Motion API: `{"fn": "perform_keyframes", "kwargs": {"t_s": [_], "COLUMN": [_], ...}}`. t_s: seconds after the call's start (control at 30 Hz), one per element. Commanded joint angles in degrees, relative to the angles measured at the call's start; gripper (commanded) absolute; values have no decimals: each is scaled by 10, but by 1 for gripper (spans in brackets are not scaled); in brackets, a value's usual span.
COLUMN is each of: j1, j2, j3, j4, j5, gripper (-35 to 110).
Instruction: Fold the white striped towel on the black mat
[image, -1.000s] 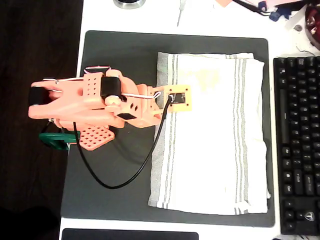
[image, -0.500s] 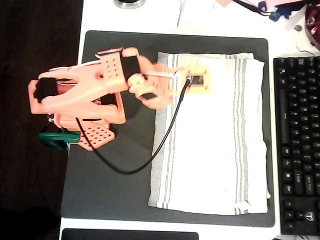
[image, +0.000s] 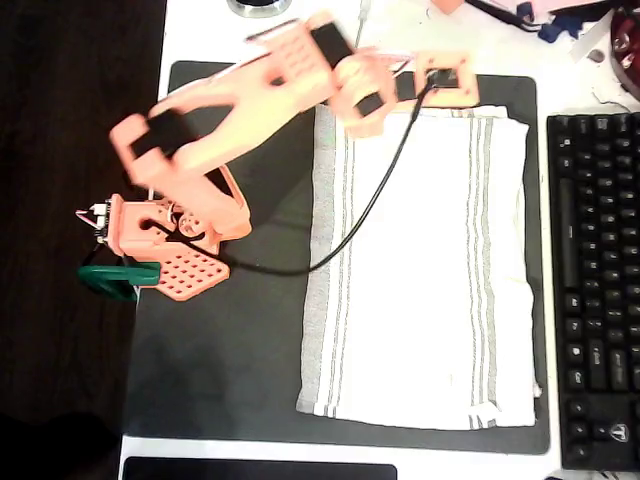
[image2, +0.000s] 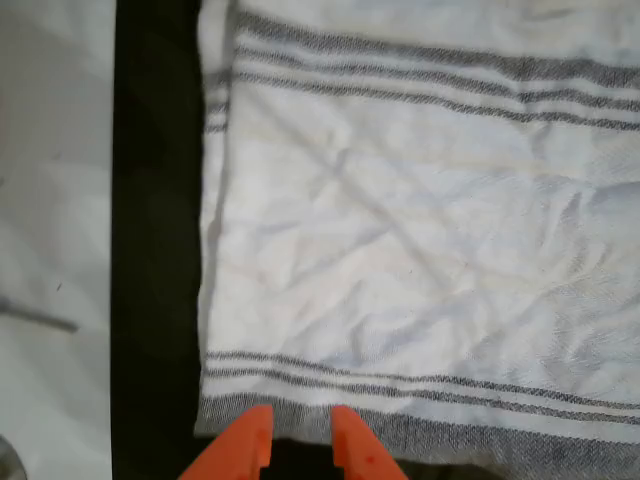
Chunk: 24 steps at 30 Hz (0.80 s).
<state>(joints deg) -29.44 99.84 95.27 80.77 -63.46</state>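
In my wrist view the gripper (image2: 298, 440) shows two orange fingertips close together with a narrow gap, pinching nothing, above the white striped towel's (image: 420, 270) striped edge. Overhead, the towel lies flat on the right half of the black mat (image: 230, 350). The arm reaches over its far edge. A black keyboard (image: 595, 290) lies right of the mat, on the table (image: 190, 35).

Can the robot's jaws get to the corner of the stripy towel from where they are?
Probably yes. The gripper hangs just over the towel edge by its corner, with nothing lying between them on the black mat.
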Motion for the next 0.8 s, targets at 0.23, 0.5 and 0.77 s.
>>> {"fn": "perform_keyframes", "kwargs": {"t_s": [0.23, 0.5, 0.77], "j1": [-47, -56, -71], "j2": [-261, -340, -430], "j3": [-300, -314, -383], "j4": [83, 61, 44], "j5": [23, 40, 58], "gripper": [10, 13, 14]}}
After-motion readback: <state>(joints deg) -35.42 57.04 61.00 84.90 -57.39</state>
